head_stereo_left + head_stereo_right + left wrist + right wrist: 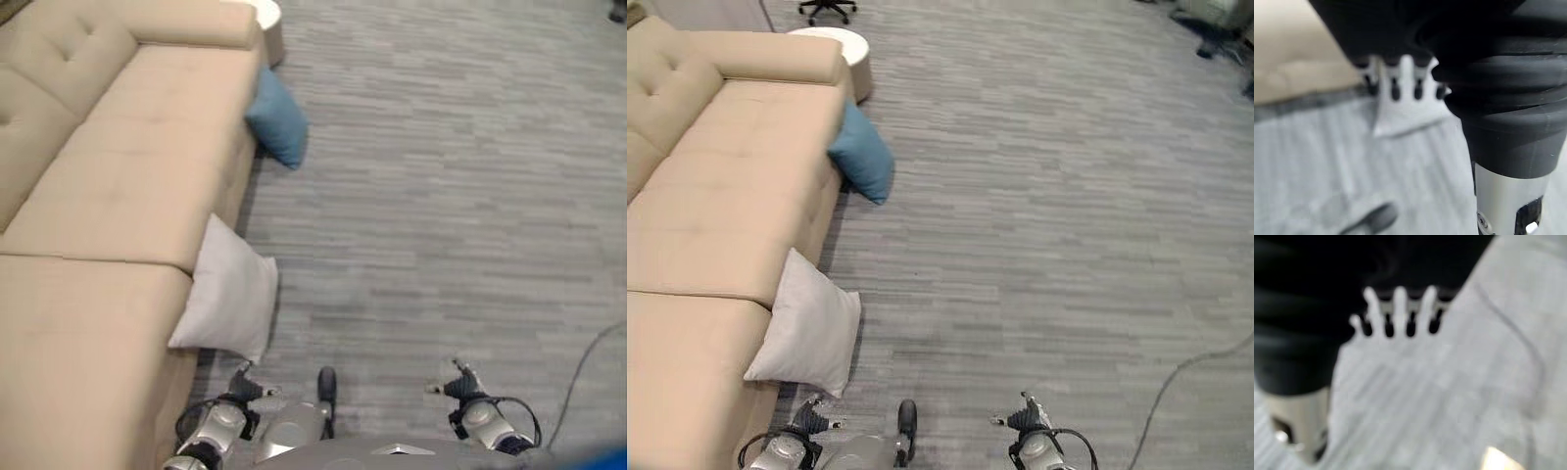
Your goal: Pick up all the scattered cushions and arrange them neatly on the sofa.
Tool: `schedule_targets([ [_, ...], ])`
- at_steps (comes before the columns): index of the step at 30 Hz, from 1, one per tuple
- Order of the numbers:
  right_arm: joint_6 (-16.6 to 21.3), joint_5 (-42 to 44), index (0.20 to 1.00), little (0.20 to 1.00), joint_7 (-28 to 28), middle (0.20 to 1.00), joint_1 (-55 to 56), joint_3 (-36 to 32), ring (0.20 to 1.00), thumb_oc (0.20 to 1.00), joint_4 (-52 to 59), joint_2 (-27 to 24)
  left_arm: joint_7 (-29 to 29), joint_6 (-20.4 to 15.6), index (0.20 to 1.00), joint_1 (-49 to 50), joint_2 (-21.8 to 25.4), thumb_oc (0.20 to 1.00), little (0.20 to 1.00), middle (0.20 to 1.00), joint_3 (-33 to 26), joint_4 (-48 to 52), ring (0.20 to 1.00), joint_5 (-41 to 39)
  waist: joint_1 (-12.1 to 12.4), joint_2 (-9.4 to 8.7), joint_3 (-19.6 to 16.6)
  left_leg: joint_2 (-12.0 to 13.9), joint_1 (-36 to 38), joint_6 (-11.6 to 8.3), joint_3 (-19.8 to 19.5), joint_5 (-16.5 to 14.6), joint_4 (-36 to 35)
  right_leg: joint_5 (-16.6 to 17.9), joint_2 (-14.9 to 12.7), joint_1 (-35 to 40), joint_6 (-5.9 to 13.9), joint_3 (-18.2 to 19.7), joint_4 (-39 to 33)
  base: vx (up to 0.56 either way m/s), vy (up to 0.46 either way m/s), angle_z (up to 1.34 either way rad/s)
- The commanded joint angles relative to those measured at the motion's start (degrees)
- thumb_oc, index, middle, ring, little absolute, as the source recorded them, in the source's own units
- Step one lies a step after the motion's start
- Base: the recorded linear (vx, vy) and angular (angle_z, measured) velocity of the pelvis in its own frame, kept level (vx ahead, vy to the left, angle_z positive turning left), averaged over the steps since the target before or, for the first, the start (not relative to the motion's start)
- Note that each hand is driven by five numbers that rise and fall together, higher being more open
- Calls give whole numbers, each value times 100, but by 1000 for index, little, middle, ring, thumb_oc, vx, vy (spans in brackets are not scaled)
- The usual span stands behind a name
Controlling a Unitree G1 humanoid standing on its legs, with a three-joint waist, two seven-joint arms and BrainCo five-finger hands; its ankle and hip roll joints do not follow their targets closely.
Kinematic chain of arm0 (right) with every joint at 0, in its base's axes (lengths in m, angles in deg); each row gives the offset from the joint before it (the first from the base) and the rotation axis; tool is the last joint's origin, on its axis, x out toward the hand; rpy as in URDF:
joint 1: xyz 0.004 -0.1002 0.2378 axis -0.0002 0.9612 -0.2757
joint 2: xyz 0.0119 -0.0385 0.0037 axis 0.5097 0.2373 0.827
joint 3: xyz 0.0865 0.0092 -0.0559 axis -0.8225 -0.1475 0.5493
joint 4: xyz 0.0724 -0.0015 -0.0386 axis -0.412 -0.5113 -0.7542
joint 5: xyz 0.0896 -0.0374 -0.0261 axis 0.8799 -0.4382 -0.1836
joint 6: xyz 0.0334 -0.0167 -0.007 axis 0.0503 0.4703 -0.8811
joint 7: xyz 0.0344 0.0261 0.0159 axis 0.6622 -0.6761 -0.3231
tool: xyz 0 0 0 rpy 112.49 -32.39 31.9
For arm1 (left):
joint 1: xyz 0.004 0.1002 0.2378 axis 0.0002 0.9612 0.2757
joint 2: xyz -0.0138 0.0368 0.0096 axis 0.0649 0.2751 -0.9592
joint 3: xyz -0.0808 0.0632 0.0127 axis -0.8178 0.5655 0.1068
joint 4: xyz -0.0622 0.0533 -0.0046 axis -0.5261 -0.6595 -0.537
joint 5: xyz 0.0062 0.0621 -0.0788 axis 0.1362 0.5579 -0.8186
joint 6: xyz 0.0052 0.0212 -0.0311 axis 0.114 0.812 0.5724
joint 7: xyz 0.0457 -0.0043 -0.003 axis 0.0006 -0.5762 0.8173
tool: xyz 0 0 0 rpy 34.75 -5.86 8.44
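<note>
Both robot hands, left (1400,78) and right (1398,311), hang loose-fingered near a soft square grey cushion (227,294).

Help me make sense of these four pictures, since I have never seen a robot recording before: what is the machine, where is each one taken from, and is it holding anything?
They come from a two-legged humanoid robot looking down at a room. The two wide pictures are the left and right eyes of a camera on its head, so they show the same scene. A beige sofa runs along the robot's left. Two cushions lean against its front, standing on the grey floor: a white cushion close to the robot and a blue cushion farther away. A small round white table stands past the sofa's end.

The two close pictures come from cameras on the wrists. Each looks past a dark ribbed cover along the fingers. The left hand and the right hand hang low and hold nothing, with straight fingers.
</note>
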Motion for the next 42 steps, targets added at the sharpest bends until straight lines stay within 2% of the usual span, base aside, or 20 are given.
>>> schedule_targets([
  [1, 96, -182, 1000, 1000, 0, 1000, -62, 65, 1000, 1000, 388, -122, 160, -140, 1000, 87, 47, 1000, 1000, 1000, 10, 317, 1000, -228, 169, 238, 50, 199, 88, -473, -494, -315, 232, 1454, 111, -75, -216, 9, -2167, 297, -39, 76],
  [2, 96, -182, 1000, 1000, 0, 1000, -60, 67, 1000, 1000, 387, -120, 160, -138, 1000, 93, 50, 1000, 1000, 1000, 10, 321, 1000, -230, 136, 237, 69, 192, 118, -475, -527, -323, 227, 1430, 99, -34, -215, -22, -2166, 304, -108, 67],
  [4, 102, -116, 1000, 1000, -17, 1000, -100, 69, 1000, 1000, 482, -131, 128, -192, 1000, 22, 36, 1000, 1000, 1000, 151, 423, 1000, -219, -24, 228, 42, 19, 403, -567, -1246, -440, 172, 1302, 284, -226, -309, 684, -3555, 328, -124, 90],
  [5, 102, -116, 1000, 1000, -17, 1000, -101, 70, 1000, 1000, 482, -131, 128, -193, 1000, 21, 35, 1000, 1000, 1000, 150, 421, 1000, -219, -34, 231, 36, 21, 394, -569, -1256, -431, 170, 1320, 285, -221, -309, 673, -3581, 262, -73, 149],
  [6, 83, -81, 1000, 1000, -9, 1000, -102, 33, 1000, 1000, 480, -151, 97, -200, 1000, -17, -2, 1000, 1000, 1000, 190, 385, 1000, -175, -126, 219, 9, -62, 468, -624, -1507, -456, 137, 1435, 353, -347, -234, 1148, -3959, 139, -21, 146],
  [7, 83, -81, 1000, 1000, -8, 1000, -100, 34, 1000, 1000, 480, -156, 97, -202, 1000, -16, -7, 1000, 1000, 1000, 190, 382, 1000, -174, -139, 241, 25, -44, 509, -624, -1526, -468, 122, 1432, 365, -297, -236, 1128, -3986, 271, -57, 161],
  [8, 73, -57, 1000, 1000, -25, 1000, -106, 7, 1000, 1000, 498, -178, 91, -209, 1000, -70, -40, 1000, 1000, 1000, 255, 334, 1000, -148, -212, 257, 17, -98, 589, -653, -1830, -484, 108, 1535, 433, -408, -202, 1551, -4158, 366, -167, 134],
  [9, 49, -47, 1000, 1000, -85, 1000, -156, -5, 1000, 1000, 526, -164, 104, -196, 1000, -158, -177, 1000, 1000, 1000, 325, 114, 1000, -121, -236, 211, -24, -207, 694, -768, -2344, -605, 166, 1672, 242, -241, -180, 1483, -4438, 427, -231, 159],
  [14, 79, -1, 1000, 1000, -211, 1000, -255, 5, 1000, 1000, 488, -87, 120, -190, 1000, -84, -305, 1000, 1000, 1000, 382, -6, 1000, -141, -185, 242, -179, -90, 517, -1015, -2565, -617, 466, 1538, 139, 104, -277, 858, -4516, 173, -185, 169],
  [15, 86, 19, 1000, 1000, -244, 1000, -282, 19, 1000, 1000, 501, -78, 108, -182, 1000, -47, -314, 1000, 1000, 1000, 379, -14, 1000, -145, -153, 238, -175, -40, 449, -1064, -2500, -631, 576, 1489, 119, 224, -306, 681, -4564, 72, -180, 105],
  [17, 250, 762, 1000, 1000, 818, 1000, -87, -932, 1000, 1000, -345, -2065, -221, -411, 1000, -50, -1, 1000, 1000, 1000, 110, -50, 1000, -134, -224, 9, -117, 153, 187, -1196, -2022, -562, 875, 1402, 93, 506, -358, 391, -4719, 52, -293, 93],
  [19, 426, 889, 1000, 1000, 405, 1000, -85, -708, 1000, 1000, -82, -1271, -230, -301, 1000, -74, 11, 1000, 1000, 1000, 296, 260, 1000, -39, -250, -78, -2, 298, -144, -1201, -1127, -567, 1181, 1419, 0, 711, -378, 1, -4881, -35, -232, 131],
  [22, 438, 870, 1000, 1000, 322, 1000, 273, -762, 1000, 1000, 172, -1106, -288, -226, 1000, -29, -43, 1000, 1000, 1000, 358, 275, 1000, 55, -456, -199, -35, 629, -341, -1091, 416, -601, 1018, 1447, -62, 885, -335, -522, -5155, -30, -141, 134],
  [25, 349, 795, 1000, 1000, 290, 1000, 312, -769, 1000, 1000, 47, -966, -289, -217, 1000, -49, -107, 1000, 1000, 1000, 332, 172, 1000, 112, -538, -186, -116, 675, -325, -1079, 1294, -489, 789, 1434, -47, 1032, -307, -956, -5278, 67, -65, 105],
  [32, 297, 716, 1000, 1000, 377, 1000, 159, -563, 1000, 1000, -244, -674, -300, -172, 1000, 97, -153, 1000, 1000, 1000, 119, -275, 1000, 36, -356, -216, -262, 549, 206, -1013, 1032, -535, 53, 1203, -15, 1304, -225, -1274, -4974, 127, 38, 26],
  [37, 308, 694, 1000, 1000, 410, 1000, 36, -455, 1000, 1000, -205, -576, -308, -174, 1000, 96, -56, 1000, 1000, 1000, 65, -303, 1000, 42, -311, -145, -163, 517, 395, -841, 864, -401, -183, 1187, -268, 845, -226, -1216, -3615, 33, 106, 33],
  [38, 309, 697, 1000, 1000, 419, 1000, 14, -438, 1000, 1000, -195, -561, -301, -191, 1000, 88, -30, 1000, 1000, 1000, 59, -287, 1000, 30, -337, -119, -124, 523, 439, -825, 771, -395, -208, 1230, -257, 684, -207, -1071, -3334, 19, 71, 32],
  [39, 327, 721, 1000, 1000, 439, 1000, 5, -428, 1000, 1000, -196, -516, -287, -231, 1000, 92, -1, 1000, 1000, 1000, 44, -256, 1000, -5, -394, -92, -104, 502, 526, -824, 577, -388, -262, 1208, -115, 484, -188, -605, -3189, 74, 50, 34],
  [40, 327, 721, 1000, 1000, 439, 1000, 5, -428, 1000, 1000, -197, -516, -287, -231, 1000, 92, -1, 1000, 1000, 1000, 44, -256, 1000, -5, -392, -93, -103, 502, 527, -824, 579, -389, -262, 1207, -115, 484, -188, -603, -3187, 84, 12, 49],
  [42, 310, 767, 1000, 1000, 442, 1000, 37, -435, 1000, 1000, -252, -489, -255, -257, 1000, 66, 2, 1000, 1000, 1000, 39, -261, 1000, -45, -463, -74, -121, 476, 557, -850, 325, -385, -298, 1137, 52, 402, -242, -65, -3674, 105, -54, 51],
])
